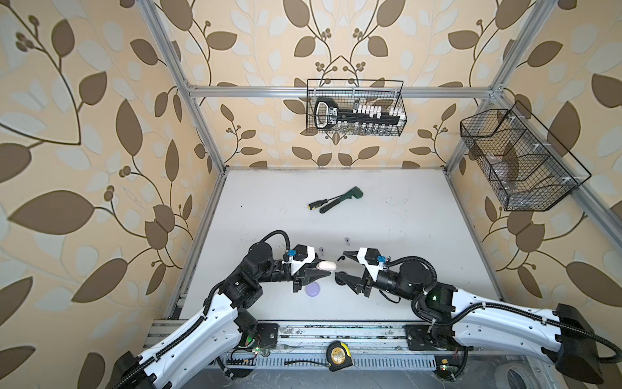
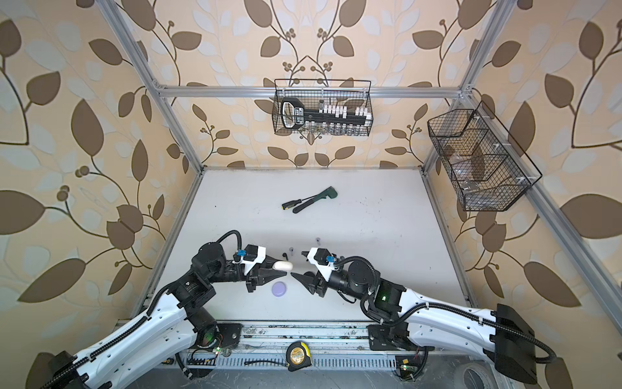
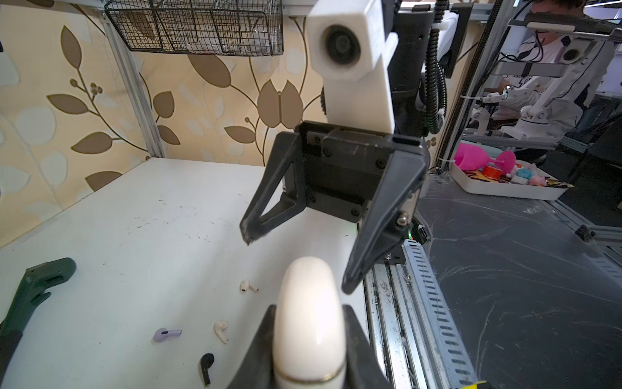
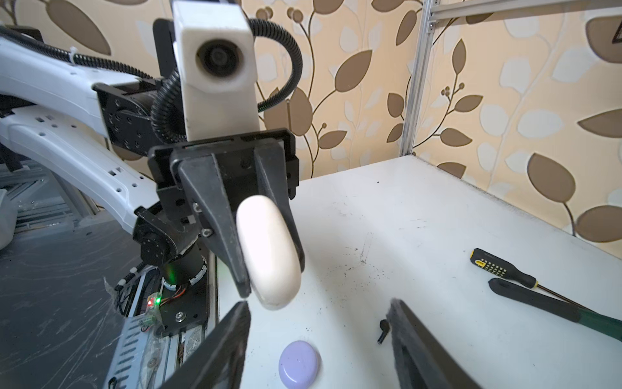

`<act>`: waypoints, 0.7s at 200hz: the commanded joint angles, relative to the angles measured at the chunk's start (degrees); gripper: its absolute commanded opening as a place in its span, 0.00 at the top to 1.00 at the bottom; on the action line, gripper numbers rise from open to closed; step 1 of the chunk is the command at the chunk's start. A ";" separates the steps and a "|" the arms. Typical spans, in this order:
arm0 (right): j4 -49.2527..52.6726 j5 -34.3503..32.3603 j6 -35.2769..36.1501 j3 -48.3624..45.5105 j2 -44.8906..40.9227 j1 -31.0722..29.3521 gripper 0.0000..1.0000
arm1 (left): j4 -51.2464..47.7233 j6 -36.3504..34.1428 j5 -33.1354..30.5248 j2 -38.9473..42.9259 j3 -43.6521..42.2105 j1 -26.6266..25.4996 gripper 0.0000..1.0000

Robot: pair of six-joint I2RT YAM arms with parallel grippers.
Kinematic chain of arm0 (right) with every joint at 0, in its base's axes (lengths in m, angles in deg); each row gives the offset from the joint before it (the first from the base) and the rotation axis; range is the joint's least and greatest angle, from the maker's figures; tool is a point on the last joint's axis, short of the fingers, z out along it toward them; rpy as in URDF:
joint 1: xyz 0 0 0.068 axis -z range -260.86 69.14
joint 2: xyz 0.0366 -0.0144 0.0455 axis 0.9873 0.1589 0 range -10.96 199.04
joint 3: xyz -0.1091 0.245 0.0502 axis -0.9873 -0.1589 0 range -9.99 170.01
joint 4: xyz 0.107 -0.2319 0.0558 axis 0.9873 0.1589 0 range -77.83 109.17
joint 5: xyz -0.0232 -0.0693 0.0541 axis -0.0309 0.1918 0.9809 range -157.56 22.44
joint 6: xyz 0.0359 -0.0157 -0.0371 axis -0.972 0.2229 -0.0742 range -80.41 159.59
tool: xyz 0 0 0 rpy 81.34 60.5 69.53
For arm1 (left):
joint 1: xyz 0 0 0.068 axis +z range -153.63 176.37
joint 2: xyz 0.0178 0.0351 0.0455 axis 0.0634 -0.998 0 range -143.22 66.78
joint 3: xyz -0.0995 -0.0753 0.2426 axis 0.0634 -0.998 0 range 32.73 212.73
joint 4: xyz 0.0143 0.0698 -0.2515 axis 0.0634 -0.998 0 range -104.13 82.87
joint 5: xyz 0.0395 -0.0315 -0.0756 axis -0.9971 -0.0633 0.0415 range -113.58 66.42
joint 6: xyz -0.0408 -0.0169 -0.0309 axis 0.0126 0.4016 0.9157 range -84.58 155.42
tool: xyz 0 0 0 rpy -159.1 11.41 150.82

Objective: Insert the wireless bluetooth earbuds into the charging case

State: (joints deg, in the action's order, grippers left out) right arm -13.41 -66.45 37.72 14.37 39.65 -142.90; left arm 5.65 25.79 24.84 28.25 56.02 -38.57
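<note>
Arms reach inward, facing; left pincer [image 1: 329, 269] clamps cream case [image 4: 269, 249] aloft, right pincer [image 1: 340, 265] gapes just beside it

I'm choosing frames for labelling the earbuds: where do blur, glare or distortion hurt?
In both top views, even light, edges stretched, the lilac earbud a mere speck. In the left wrist view, the cream case is soft and glossy near the lens; the white earbud is sharp. In the right wrist view, the right gripper is blurred in the foreground.

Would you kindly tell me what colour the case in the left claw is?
The case is cream-white, clearest in the right wrist view.
</note>
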 commanded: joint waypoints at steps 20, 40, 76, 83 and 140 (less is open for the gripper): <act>-3.90 0.25 1.17 0.85 2.43 -0.34 0.36 | 0.85 -1.95 3.68 -0.19 2.33 -0.48 1.00; -3.97 1.09 0.62 1.91 2.86 -0.36 0.38 | 0.85 -2.15 3.46 -0.58 2.38 -0.61 1.00; -4.30 0.85 -0.41 1.81 1.53 -0.54 0.40 | 0.75 -2.33 2.60 -0.85 2.29 -0.64 1.00; -4.15 0.62 -0.54 1.62 1.12 -0.53 0.41 | 0.76 -2.40 2.47 -0.85 2.29 -0.65 1.00; -5.18 1.15 -1.21 1.88 1.89 -0.53 0.41 | 0.76 -2.50 2.90 -1.03 2.22 -0.75 1.00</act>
State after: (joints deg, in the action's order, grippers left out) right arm -16.49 -65.82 36.96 14.43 40.44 -143.12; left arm 4.86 24.67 25.89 27.16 56.02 -38.61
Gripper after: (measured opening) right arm 0.585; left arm 0.253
